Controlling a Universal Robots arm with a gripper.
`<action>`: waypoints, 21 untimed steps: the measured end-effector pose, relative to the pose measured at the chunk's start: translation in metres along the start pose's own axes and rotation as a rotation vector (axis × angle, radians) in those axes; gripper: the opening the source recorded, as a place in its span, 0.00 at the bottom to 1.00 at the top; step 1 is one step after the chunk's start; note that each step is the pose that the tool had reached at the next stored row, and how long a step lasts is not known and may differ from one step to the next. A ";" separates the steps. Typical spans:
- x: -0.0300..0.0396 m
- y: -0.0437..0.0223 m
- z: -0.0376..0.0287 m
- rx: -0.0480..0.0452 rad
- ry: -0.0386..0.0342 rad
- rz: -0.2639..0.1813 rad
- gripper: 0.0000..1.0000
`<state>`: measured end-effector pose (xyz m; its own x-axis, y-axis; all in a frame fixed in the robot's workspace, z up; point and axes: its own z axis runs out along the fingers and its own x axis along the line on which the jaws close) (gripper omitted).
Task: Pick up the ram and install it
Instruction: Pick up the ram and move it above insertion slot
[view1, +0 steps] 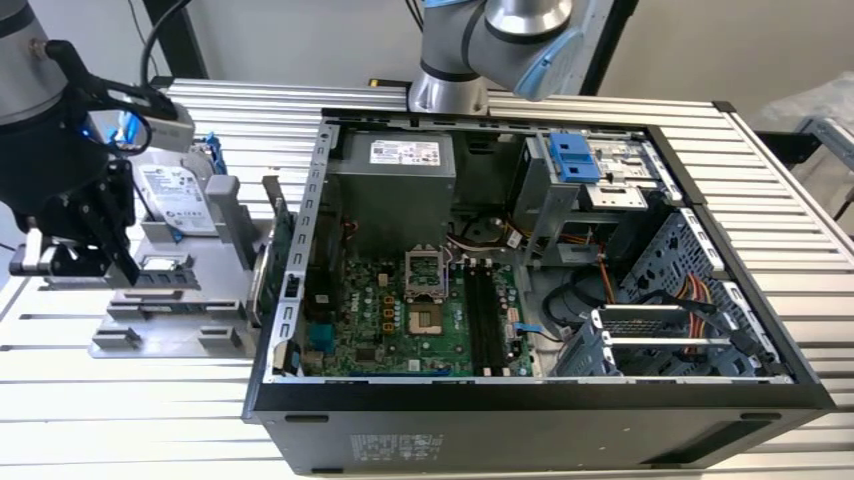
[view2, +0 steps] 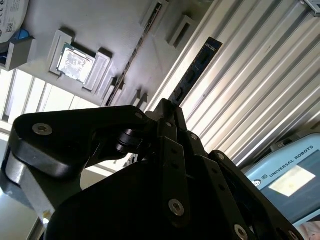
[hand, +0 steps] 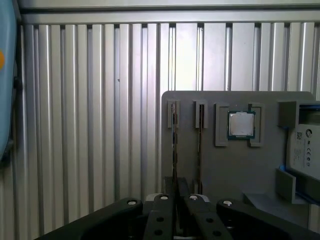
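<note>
Your black gripper: jaws closed on the long, thin, dark-chipped ram stick. It sits by the grey plastic parts tray, on the exterior view's left of the open black computer case.

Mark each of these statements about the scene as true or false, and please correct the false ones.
1. The gripper is inside the computer case. False: it is over the grey holder at the exterior view's left, outside the case.
2. The processor chip sits on the grey holder. True.
3. A side panel closes the computer case. False: the case is open and the motherboard shows.
4. In the first wrist view the ram and a second stick run side by side next to the processor chip. True.
5. A hard drive rests on the grey holder. True.
</note>
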<state>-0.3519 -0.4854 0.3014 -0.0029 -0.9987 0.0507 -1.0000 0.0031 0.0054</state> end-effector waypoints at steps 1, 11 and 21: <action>0.0000 0.0000 -0.0002 0.0000 0.0000 0.000 0.00; 0.0001 0.0000 -0.0024 0.0001 -0.0001 0.000 0.00; 0.0003 0.0000 -0.0052 0.0000 0.0000 0.000 0.00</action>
<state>-0.3519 -0.4854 0.3066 -0.0028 -0.9987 0.0507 -1.0000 0.0031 0.0055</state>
